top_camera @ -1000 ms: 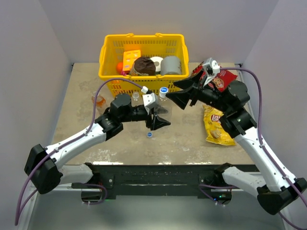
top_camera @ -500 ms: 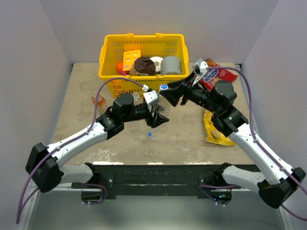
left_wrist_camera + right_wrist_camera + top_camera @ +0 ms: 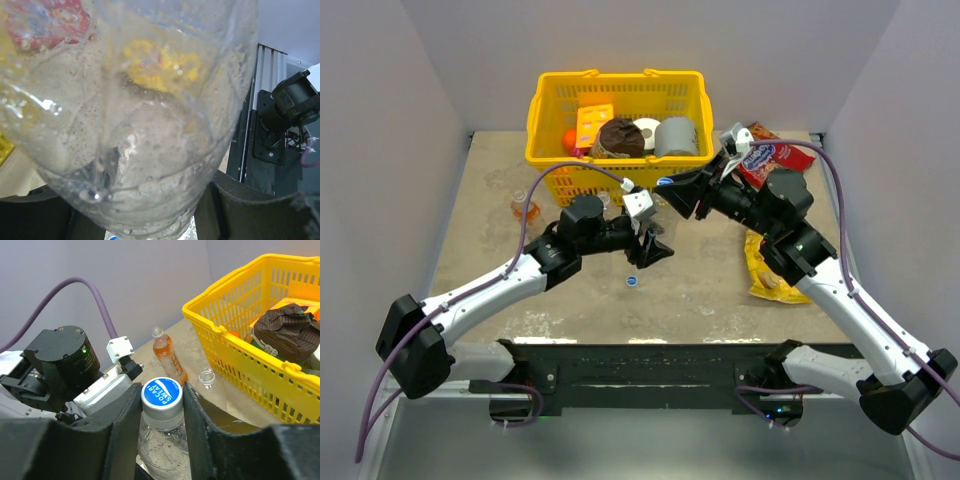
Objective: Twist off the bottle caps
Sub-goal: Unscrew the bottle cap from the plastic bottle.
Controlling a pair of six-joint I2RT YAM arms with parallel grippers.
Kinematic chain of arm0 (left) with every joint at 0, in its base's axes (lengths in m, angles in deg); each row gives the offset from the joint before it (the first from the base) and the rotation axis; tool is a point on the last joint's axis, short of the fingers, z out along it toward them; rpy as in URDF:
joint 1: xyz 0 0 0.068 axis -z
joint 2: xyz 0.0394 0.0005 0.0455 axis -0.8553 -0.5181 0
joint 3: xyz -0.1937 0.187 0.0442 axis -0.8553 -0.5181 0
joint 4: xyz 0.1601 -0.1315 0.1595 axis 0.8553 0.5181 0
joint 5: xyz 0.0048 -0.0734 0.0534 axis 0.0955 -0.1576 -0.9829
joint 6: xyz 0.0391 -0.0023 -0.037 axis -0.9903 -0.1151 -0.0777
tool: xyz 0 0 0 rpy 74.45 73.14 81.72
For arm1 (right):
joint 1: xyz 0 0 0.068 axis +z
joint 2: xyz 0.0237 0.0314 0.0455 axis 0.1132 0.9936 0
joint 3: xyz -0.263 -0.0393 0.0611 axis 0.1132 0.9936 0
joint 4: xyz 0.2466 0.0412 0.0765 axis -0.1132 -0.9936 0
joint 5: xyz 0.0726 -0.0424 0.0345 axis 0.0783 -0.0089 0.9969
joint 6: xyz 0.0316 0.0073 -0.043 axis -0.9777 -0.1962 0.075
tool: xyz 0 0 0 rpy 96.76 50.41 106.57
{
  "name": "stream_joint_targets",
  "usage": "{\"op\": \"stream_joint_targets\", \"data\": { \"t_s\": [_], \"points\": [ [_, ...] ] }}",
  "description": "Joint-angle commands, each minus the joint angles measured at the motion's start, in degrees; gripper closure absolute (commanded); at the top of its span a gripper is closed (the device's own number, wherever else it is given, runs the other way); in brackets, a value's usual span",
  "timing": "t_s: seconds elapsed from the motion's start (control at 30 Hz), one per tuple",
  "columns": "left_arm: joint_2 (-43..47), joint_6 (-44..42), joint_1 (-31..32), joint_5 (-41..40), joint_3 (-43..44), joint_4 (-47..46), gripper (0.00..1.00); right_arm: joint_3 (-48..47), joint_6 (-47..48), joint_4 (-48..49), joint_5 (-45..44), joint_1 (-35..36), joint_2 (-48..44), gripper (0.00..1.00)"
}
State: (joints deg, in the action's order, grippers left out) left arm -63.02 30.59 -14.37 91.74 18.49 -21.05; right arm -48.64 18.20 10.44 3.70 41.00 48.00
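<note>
The bottle cap [image 3: 161,395] is a small whitish ring with a blue face printed in white letters, screwed onto the neck of a clear bottle [image 3: 161,442] beaded with droplets, above the table [image 3: 720,290] near the yellow basket [image 3: 215,330]. The right gripper [image 3: 161,407] is clamped on it, one finger against each side of the rim. The left gripper [image 3: 150,220] grasps the same bottle's body lower down.

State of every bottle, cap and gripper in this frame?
Held clear bottle: capped, clamped in left gripper.
Its blue cap: still on, pinched by right gripper.
Orange drink bottle: uncapped, upright.
Second clear bottle: uncapped, beside basket.
Loose cap: lying on table.
</note>
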Motion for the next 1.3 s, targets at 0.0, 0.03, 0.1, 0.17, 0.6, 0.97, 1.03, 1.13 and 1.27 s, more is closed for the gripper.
{"op": "stream_joint_targets", "data": {
  "t_s": [0.0,0.03,0.1,0.17,0.6,0.97,1.03,1.13,1.27],
  "points": [
    [0.2,-1.5,0.3,0.6,2.7,-1.7,0.72,-1.8,0.8,1.6,-0.2,0.2,0.2,0.71],
    [0.2,-1.5,0.3,1.0,2.7,-1.7,0.71,-2.2,0.7,1.1,0.7,0.2,0.5,0.75],
    [0.4,-1.2,0.3,1.7,2.6,-2.0,0.72,-2.3,0.8,0.9,2.3,0.2,1.3,0.83],
    [0.6,-1.3,0.3,3.0,2.6,-2.2,0.72,-2.4,0.6,0.6,4.8,0.2,1.5,0.87],
    [2.7,-3.4,0.0,25.6,2.5,-5.6,0.71,-2.6,-5.4,9.8,42.8,-7.7,4.7,0.91],
    [2.3,5.9,0.0,45.2,1.1,-17.5,0.72,-4.2,-1.9,8.6,60.5,-7.9,6.5,0.9],
    [1.7,7.4,0.0,47.4,1.0,-19.5,0.72,-5.3,2.0,4.8,62.9,-8.0,6.6,0.9],
    [1.3,8.7,0.0,47.9,0.8,-20.4,0.72,-7.5,7.9,-1.7,64.0,-8.0,7.3,0.9],
    [1.3,7.9,0.0,47.0,1.0,-19.4,0.72,-8.2,8.0,-1.8,57.5,-8.0,7.2,0.92]
  ]
}}
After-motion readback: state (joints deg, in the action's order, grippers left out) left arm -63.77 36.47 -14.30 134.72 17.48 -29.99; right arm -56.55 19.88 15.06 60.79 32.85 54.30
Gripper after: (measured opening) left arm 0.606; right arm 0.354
